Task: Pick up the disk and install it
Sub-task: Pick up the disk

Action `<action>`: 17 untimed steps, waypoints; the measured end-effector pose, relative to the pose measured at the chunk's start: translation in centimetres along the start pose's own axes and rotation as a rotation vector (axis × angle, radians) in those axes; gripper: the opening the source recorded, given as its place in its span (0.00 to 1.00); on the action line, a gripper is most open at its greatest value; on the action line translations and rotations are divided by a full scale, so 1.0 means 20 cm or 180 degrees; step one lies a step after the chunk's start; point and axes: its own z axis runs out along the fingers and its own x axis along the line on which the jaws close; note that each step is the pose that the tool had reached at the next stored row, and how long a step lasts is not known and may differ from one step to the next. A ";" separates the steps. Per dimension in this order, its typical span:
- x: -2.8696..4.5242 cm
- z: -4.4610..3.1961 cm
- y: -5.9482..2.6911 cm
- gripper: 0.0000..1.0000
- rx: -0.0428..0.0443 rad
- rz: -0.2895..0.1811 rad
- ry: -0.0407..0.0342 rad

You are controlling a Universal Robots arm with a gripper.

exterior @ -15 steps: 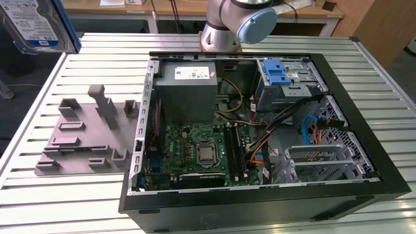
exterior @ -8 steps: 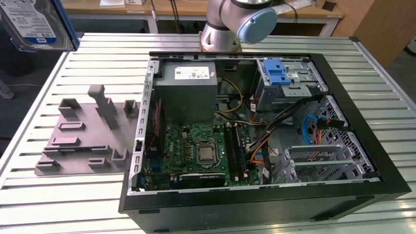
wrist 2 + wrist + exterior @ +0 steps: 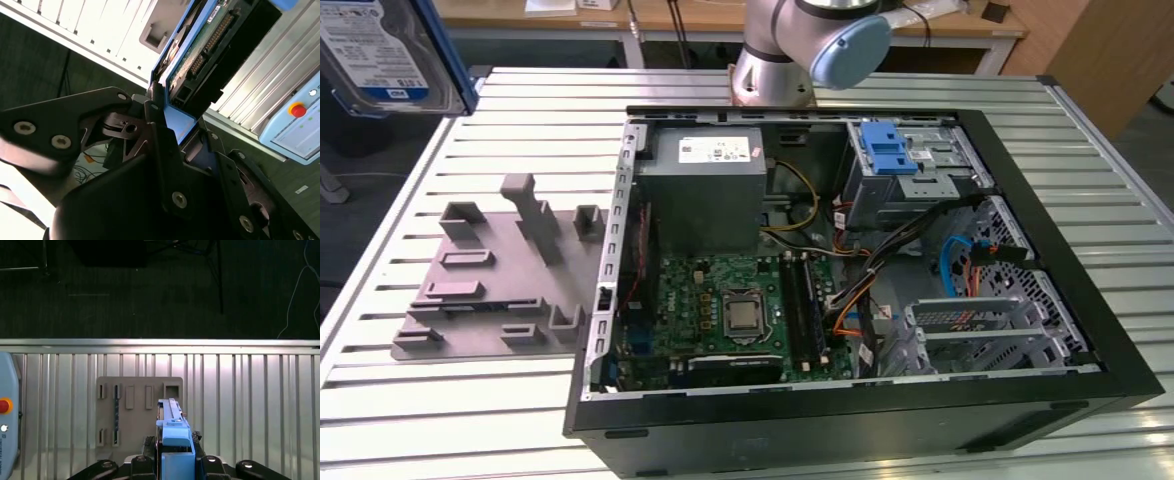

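1. Disk (image 3: 380, 50) hangs raised clear of the bench (image 3: 400, 400), toward the far corner on the exterior view's left, and the picture edge cuts it off.
2. Its white-and-blue label (image 3: 374, 45) carries print too small to read.
3. Jaws are clamped tight on its blue carrier (image 3: 176, 440) in both wrist views.
4. It stands edge-on in the first wrist view, so its faces are hidden.
5. The white sticker (image 3: 718, 152) inside the open computer case (image 3: 1067, 390) is unreadable.

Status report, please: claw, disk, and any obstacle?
Claw shut on disk. It hangs in air above grey tray. Case open, no obstacle seen.
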 end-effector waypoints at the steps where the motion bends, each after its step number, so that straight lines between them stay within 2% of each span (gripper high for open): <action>1: 0.007 0.000 -0.006 0.36 0.0000 0.0000 0.0000; 3: 0.016 -0.001 -0.027 0.36 0.0000 0.0000 0.0000; 8: 0.030 -0.003 -0.111 0.36 0.0000 0.0000 0.0000; 14: 0.038 -0.006 -0.212 0.36 0.0000 0.0000 0.0000; 17: 0.039 -0.007 -0.248 0.36 0.0000 0.0000 0.0000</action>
